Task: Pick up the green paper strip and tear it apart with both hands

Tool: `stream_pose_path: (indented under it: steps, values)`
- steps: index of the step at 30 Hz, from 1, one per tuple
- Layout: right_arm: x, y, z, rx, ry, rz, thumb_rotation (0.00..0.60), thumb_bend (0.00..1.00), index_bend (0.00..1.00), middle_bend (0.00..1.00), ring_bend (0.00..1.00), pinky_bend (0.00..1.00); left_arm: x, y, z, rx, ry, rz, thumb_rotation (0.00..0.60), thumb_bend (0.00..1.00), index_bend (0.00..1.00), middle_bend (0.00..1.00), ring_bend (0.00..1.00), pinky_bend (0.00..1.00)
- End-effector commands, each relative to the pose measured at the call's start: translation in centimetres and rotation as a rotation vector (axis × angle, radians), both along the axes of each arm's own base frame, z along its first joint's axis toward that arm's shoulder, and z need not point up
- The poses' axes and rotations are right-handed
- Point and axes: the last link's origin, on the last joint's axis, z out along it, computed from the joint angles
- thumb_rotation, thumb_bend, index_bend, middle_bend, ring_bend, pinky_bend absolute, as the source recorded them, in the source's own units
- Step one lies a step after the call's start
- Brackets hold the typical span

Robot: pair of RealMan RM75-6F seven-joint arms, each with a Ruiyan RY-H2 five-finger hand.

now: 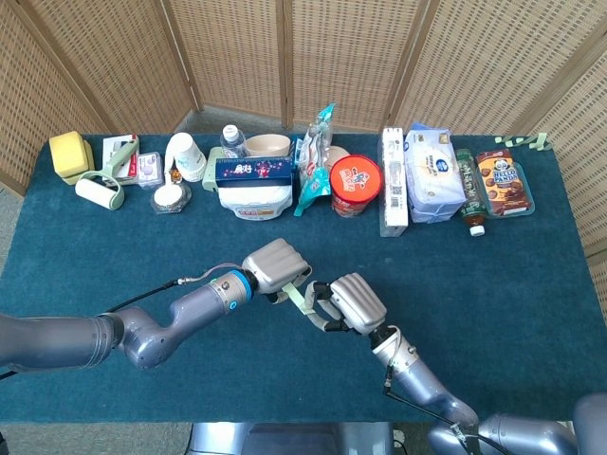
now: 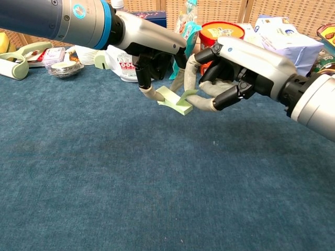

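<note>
The green paper strip (image 2: 175, 100) hangs above the blue tabletop, held between both hands near the table's middle front. My left hand (image 2: 153, 54) pinches its left end, and my right hand (image 2: 230, 73) pinches its raised flap between thumb and a finger. The strip is bent, with a flap standing up near the right hand's fingers. In the head view the strip (image 1: 298, 299) shows as a thin pale band between the left hand (image 1: 276, 266) and the right hand (image 1: 352, 302). Whether the paper is torn through cannot be told.
A row of goods lines the far edge: a lint roller (image 1: 99, 191), a white cup (image 1: 187, 156), a white tub (image 1: 253, 199), a red-lidded can (image 1: 355, 185), a tissue pack (image 1: 432, 176), a bottle (image 1: 470, 191) and a snack box (image 1: 503, 181).
</note>
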Motion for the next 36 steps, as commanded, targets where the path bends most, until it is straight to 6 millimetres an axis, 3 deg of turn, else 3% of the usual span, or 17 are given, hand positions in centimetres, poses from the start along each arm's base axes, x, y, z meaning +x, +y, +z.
stream_pose_path:
  steps: [1,18,36]
  values:
    - [0.0,0.0,0.0,-0.001,0.0,-0.003,0.6,0.42,0.63,0.97,0.95,1.0,-0.1,0.0,0.0,0.0,0.002,0.001,0.6,0.46,0.62,1.0,1.0,1.0]
    - [-0.6,-0.3,0.3,-0.003,-0.01,-0.026,0.6,0.45,0.73,0.98,0.96,1.0,-1.2,0.6,0.1,0.018,0.017,0.024,0.6,0.46,0.62,1.0,1.0,1.0]
    - [-2.8,-0.5,1.9,-0.031,0.023,-0.062,0.6,0.45,0.71,0.98,0.96,1.0,-3.7,1.2,1.3,0.045,0.028,0.076,0.6,0.46,0.62,1.0,1.0,1.0]
